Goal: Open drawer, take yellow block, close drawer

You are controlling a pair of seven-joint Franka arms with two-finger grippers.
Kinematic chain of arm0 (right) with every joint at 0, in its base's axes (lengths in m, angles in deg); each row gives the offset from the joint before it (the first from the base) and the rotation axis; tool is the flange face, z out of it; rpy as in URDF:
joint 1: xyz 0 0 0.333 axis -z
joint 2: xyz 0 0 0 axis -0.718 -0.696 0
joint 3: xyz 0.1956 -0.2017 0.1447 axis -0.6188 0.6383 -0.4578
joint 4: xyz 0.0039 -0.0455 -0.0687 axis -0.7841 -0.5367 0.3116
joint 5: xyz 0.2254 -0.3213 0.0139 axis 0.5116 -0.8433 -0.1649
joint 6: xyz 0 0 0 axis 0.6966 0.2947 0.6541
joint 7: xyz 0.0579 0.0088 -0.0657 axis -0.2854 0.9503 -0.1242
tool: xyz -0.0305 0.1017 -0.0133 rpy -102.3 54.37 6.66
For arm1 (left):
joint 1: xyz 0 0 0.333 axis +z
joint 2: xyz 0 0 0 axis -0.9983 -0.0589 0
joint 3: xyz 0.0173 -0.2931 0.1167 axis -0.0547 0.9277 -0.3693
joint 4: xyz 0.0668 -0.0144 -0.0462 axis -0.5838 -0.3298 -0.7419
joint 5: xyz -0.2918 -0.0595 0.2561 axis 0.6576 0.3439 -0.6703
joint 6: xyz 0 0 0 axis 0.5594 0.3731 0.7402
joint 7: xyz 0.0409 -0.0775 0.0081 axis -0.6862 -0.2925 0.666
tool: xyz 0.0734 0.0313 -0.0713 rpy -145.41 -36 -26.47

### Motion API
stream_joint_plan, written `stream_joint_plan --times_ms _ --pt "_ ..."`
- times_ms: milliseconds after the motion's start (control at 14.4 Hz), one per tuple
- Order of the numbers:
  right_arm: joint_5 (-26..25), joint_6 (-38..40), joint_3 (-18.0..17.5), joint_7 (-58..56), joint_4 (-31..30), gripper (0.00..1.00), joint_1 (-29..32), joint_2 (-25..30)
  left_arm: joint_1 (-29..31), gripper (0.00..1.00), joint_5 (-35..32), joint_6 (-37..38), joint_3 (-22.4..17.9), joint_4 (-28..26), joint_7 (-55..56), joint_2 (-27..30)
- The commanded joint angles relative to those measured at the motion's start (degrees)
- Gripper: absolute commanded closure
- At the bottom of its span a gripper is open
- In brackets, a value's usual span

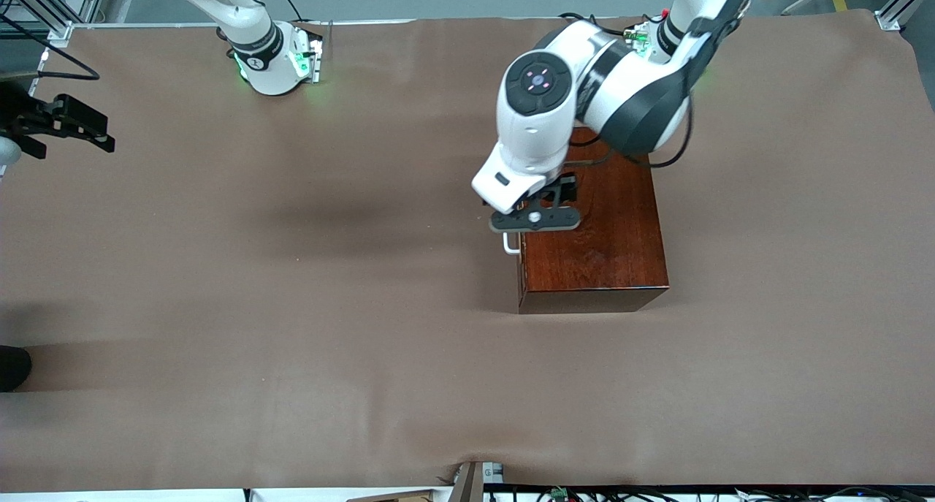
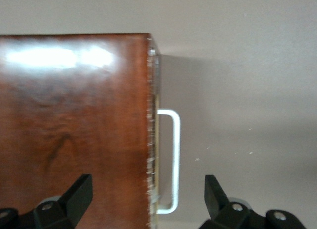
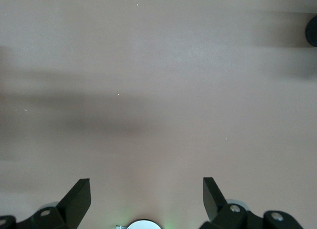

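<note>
Fingers of the left gripper stand spread wide over the handle edge of the one glossy dark reddish-brown wooden box, one finger above its lid and the other above the bare cloth, pinching nothing. Two black fingers of the right gripper are likewise spread and empty, waiting over the edge of the bench at the right arm's end.

One drawer sits pushed in flush, only a thin pale edge showing. Its single white U-shaped bar handle faces the right arm's end, its long axis running toward the front camera. The box is rectangular, polished with visible grain, long axis the same way. A matte brown cloth covers the bench, smooth with faint creases. No yellow block can be seen.
</note>
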Motion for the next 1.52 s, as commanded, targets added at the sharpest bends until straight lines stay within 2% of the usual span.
stream_joint_plan --times_ms 0,277,346,623,901,1455 --pt "-0.5 0.4 -0.4 0.0 0.8 0.00 0.6 -0.2 -5.6 0.00 -2.3 -0.5 -3.3 6.2 6.2 -5.9" --pt "-0.6 0.4 -0.4 0.0 0.8 0.00 0.7 -0.2 -17.1 0.00 -2.2 -3.2 -14.5 7.2 7.8 -9.5" --pt "-0.6 0.4 -0.3 0.0 0.8 0.00 0.7 -0.3 -18.8 0.00 -2.3 -3.2 -15.9 7.0 7.9 -10.5" --pt "-0.5 -0.3 -0.3 0.0 0.9 0.00 1.3 -0.2 -21.2 0.00 -2.4 -3.3 -16.6 6.9 9.2 -14.0" --pt "0.1 -1.0 -0.3 0.0 1.0 0.00 3.1 -0.2 -23.2 0.00 -6.8 -0.1 -16.4 5.4 9.2 -14.5" --pt "1.0 -1.8 -0.4 -0.2 0.9 0.00 3.0 -0.2 -23.2 0.00 -7.9 0.7 -16.5 4.8 9.1 -15.8"
